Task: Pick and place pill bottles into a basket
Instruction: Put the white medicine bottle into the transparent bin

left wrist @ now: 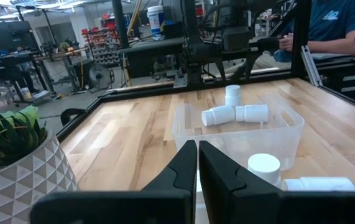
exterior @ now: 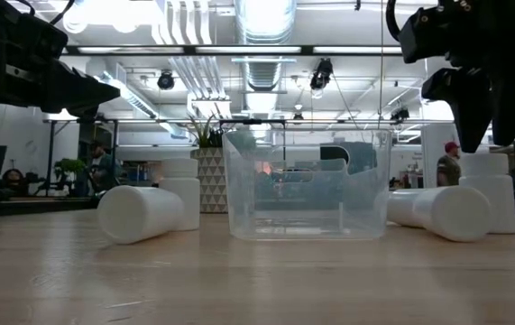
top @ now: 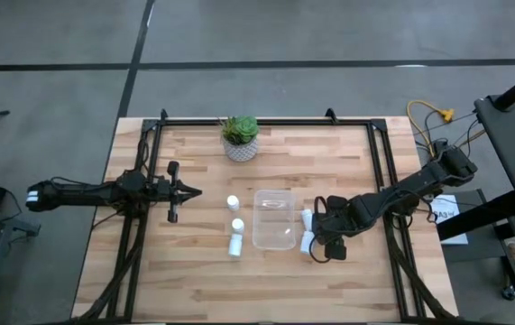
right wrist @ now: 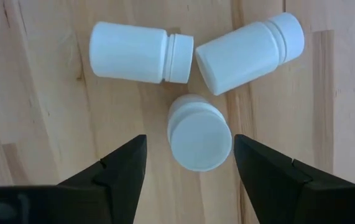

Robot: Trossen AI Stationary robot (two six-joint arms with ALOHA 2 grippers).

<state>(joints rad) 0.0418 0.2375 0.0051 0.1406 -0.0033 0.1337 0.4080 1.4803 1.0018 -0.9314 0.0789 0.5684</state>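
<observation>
Centre your spread right pincer (right wrist: 189, 168) over the upright pill bottle (right wrist: 197, 133), low in the frame; left pincer (left wrist: 198, 163) waits pressed together.

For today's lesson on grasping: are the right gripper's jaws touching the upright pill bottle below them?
Apart. The right wrist view shows the right gripper open, wood showing between each jaw and the upright pill bottle.

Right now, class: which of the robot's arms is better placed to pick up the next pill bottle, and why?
The right. Its open right gripper hangs straight over an upright pill bottle beside the basket, fingers either side of it. The left gripper is shut and sits short of the bottles on its side.
</observation>
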